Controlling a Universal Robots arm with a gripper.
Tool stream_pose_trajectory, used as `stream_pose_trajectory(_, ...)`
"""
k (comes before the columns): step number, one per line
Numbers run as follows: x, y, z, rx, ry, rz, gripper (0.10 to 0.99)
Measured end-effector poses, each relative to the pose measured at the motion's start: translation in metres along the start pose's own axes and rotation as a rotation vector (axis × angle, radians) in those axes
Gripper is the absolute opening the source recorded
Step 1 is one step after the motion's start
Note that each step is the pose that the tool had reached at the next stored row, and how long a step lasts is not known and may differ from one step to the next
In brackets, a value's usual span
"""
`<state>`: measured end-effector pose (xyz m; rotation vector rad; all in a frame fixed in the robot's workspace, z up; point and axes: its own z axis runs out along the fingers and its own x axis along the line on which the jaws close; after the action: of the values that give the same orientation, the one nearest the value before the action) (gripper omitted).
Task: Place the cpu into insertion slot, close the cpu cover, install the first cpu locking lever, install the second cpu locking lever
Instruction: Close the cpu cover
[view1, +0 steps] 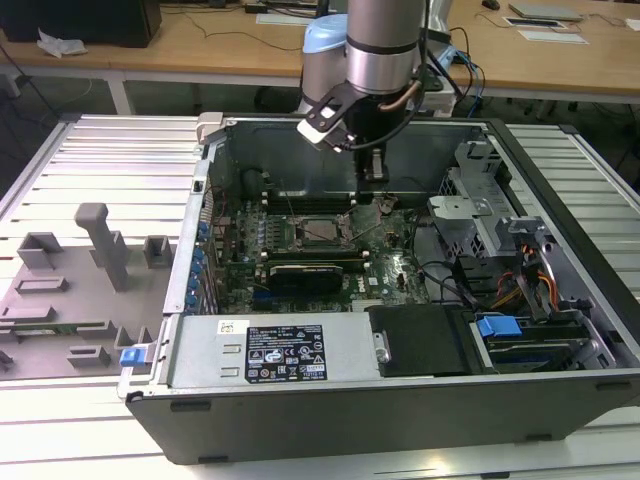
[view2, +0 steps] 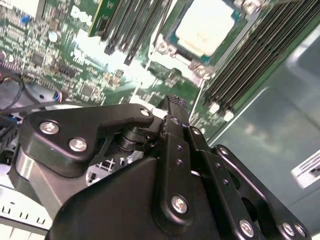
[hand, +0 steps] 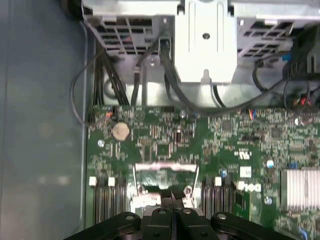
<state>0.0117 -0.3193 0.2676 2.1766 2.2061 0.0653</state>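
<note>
Black links and screws of my tool (view2: 172, 103) sit closest in the second wrist view. They run out to two narrow fingers pressed flat together, with nothing between them that I can see. The tip hangs low over the green board (view2: 75, 65); whether it touches I cannot tell.

Just beyond the tip is the cpu (view2: 205, 25), its pale top lying flat and square inside the slot (view1: 301, 231). The silvery cover (hand: 165, 167) appears to be still open, swung up off it. In the first wrist view thin bright rods (hand: 134, 177) run along either side, and I take them for the locking levers. I cannot tell whether either one is hooked.

Past the cpu are the long black memory slots (view2: 255, 55), and behind them the grey wall of the computer case (view2: 280, 125).

As I judge it, the danger is my closed tip. It is narrow, so a springy rod could slip off it and snap back. A push that lands slightly off would strike the small parts on the board or the memory slots. If the cpu is not fully seated, force on the cover could bend the contacts beneath it.
</note>
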Motion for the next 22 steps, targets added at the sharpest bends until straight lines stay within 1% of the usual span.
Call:
stream_pose_trajectory(6, -0.0003, 0.0207, 0.0015, 0.004, 0.0000, 0.001, 0.106)
stream_pose_trajectory(7, -0.0003, 0.0261, 0.0025, 0.007, -0.0009, 0.001, 0.106)
stream_pose_trajectory(10, -0.0005, 0.0353, 0.0059, 0.014, -0.0019, 0.002, 0.106)
stream_pose_trajectory(12, -0.0006, 0.0402, 0.0082, 0.017, -0.0021, 0.002, 0.106)
stream_pose_trajectory(13, -0.0006, 0.0444, 0.0116, 0.020, -0.0020, 0.002, 0.106)
stream_pose_trajectory(16, -0.0006, 0.0477, 0.0174, 0.024, -0.0020, 0.002, 0.106)
stream_pose_trajectory(18, -0.0006, 0.0480, 0.0204, 0.025, -0.0018, 0.002, 0.106)
stream_pose_trajectory(22, -0.0007, 0.0479, 0.0209, 0.025, -0.0020, 0.002, 0.106)
